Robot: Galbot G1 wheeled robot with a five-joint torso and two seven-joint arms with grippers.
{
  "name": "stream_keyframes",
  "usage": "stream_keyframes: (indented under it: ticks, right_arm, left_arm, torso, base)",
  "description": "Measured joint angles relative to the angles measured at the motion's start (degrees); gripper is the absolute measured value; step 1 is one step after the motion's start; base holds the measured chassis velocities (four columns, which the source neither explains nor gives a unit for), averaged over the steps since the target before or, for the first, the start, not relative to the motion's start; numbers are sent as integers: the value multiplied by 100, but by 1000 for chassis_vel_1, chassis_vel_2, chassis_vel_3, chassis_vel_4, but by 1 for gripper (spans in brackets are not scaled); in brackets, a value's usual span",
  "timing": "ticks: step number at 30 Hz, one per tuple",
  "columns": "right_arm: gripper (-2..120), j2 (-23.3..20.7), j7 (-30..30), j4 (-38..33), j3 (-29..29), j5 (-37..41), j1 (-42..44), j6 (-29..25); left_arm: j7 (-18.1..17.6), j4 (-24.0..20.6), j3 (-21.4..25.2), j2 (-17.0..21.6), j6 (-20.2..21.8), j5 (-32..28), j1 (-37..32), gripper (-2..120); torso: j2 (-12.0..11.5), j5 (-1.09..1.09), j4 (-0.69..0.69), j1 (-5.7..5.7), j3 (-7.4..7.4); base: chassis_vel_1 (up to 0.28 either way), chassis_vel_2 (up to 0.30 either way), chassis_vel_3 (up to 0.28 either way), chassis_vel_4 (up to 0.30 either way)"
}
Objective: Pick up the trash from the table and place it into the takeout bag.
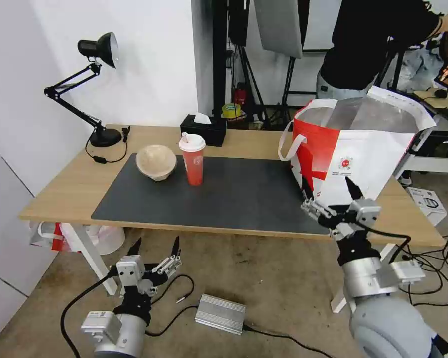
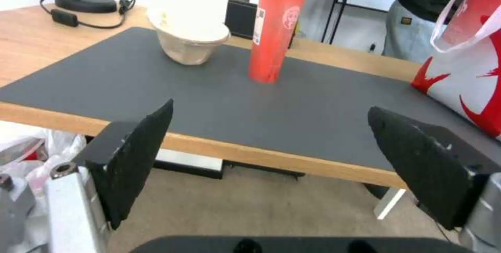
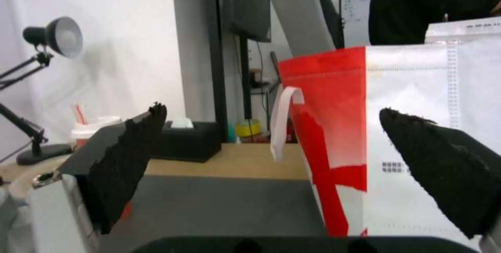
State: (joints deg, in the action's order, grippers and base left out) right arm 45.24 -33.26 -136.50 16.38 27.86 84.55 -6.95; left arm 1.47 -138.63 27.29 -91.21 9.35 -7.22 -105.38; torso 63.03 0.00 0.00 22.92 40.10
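While your two arms hang short of the table's (image 1: 59,194) near edge, nothing of the trash is in either grip. In the head view your left gripper (image 1: 155,247) sits at the lower left of the frame, over the floor and below the tabletop's front edge, its two dark fingers spread wide with only air between them. Your right gripper (image 1: 329,188) stands right of centre, raised in front of the takeout bag (image 1: 378,159), jaws likewise wide apart and holding nothing; whether a fingertip touches the bag's face you cannot tell.

The beige pulp bowl (image 1: 156,161) rests upright on the dark grey mat (image 1: 244,199) at that mat's far left corner, left of centre in the frame. Just beside it, toward the middle, the tall red cup (image 1: 193,159) stands upright with its white lid on. The two are near each other but apart.

The takeout bag stands open-mouthed at the right end of the table, its silver lining showing and a white loop handle drooping off its left side. Behind the cup, at the table's far edge, you see a black tissue box (image 1: 204,130), and the black desk lamp (image 1: 92,84) occupies the upper left.
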Motion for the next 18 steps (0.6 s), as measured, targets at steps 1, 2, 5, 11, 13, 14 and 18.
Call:
stream_keyframes:
  ticks: [1,2,5,11,13,14,18]
  right_arm:
    - [100,10,-9,-19,5,-37,74,7]
    - [100,14,-16,-28,9,-55,112,9]
    - [100,24,-26,-51,17,-112,205,9]
    - [100,-1,-61,-59,3,-234,346,21]
    - [100,8,-104,-82,3,-275,476,45]
    - [100,14,-113,-88,3,-277,505,56]
    - [100,71,-158,-122,-25,-357,687,93]
  left_arm:
    - [1,-1,7,0,0,-2,5,100]
    - [1,-1,12,0,0,-3,10,100]
    - [1,-1,16,0,0,-5,13,100]
    - [2,-1,9,0,0,-5,-14,100]
    - [3,-5,13,0,-1,-5,-21,100]
    - [3,-5,13,0,-2,-5,-22,100]
    - [3,-1,14,0,-6,1,-20,100]
  torso:
    - [0,0,0,0,0]
    - [0,0,0,0,0]
    - [0,0,0,0,0]
    - [0,0,0,0,0]
    - [0,0,0,0,1]
    - [0,0,0,0,1]
    - [0,0,-1,0,1]
  base:
    - [0,0,0,0]
    - [0,0,0,0]
    - [0,0,0,0]
    - [0,0,0,0]
    - [0,0,0,0]
    - [0,0,0,0]
    - [0,0,0,0]
